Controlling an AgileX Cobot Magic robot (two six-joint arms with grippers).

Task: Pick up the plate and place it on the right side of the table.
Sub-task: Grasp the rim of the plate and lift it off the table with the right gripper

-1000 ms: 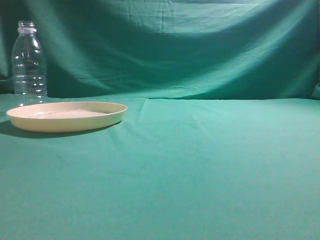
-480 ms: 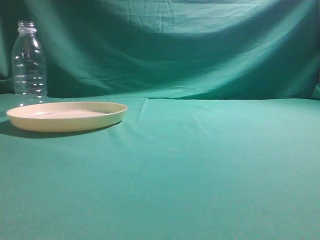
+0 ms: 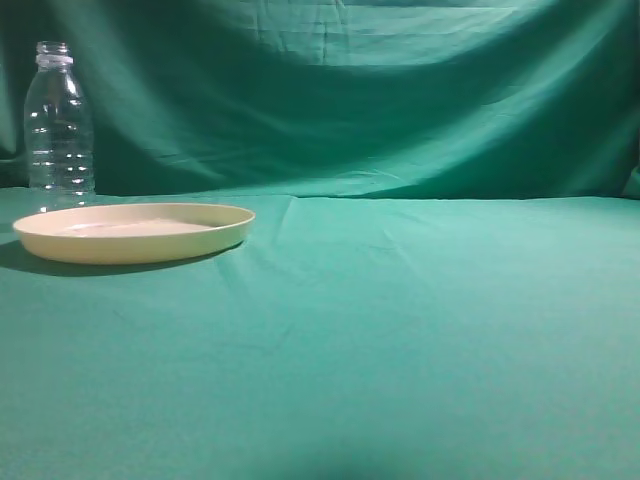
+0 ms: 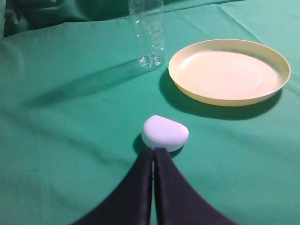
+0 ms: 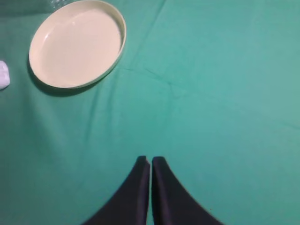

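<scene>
The cream-yellow plate (image 3: 133,231) lies flat and empty on the left part of the green table (image 3: 420,320). It also shows in the left wrist view (image 4: 229,71) at the upper right and in the right wrist view (image 5: 78,42) at the upper left. My left gripper (image 4: 153,151) is shut and empty above the cloth, well short of the plate, its tips just before a small white rounded object (image 4: 164,132). My right gripper (image 5: 150,161) is shut and empty over bare cloth, far from the plate. Neither gripper shows in the exterior view.
A clear plastic bottle (image 3: 59,125) stands upright behind the plate at the far left, also in the left wrist view (image 4: 148,33). The white object shows at the left edge of the right wrist view (image 5: 3,75). Green backdrop (image 3: 350,90) hangs behind the table.
A faint dark shadow has appeared at the bottom edge of the exterior view. The plate and the bottle have not moved.
</scene>
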